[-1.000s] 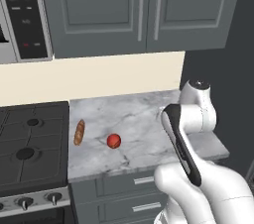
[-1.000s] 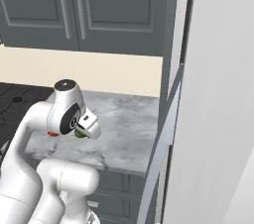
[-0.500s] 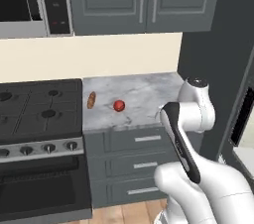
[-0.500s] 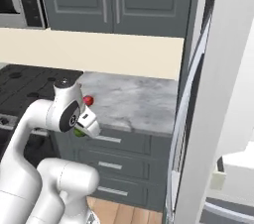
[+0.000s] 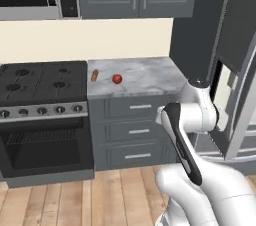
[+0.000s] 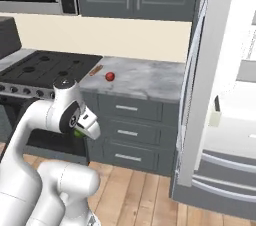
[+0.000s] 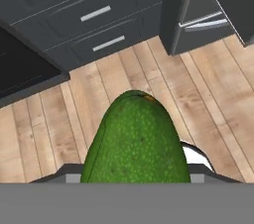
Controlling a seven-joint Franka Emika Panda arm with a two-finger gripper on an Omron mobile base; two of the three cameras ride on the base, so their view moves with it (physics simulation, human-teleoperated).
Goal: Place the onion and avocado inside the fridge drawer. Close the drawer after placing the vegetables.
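Green and pebbled, the avocado (image 7: 136, 141) sits clamped in our gripper (image 7: 136, 168), held above the wooden floor (image 7: 218, 94) in front of the grey cabinet drawers (image 7: 94, 15). From the right base view we catch just a sliver of it under the hand. On the marble counter (image 5: 145, 77), the onion (image 5: 117, 78) rests beside the bread loaf (image 5: 94, 75).
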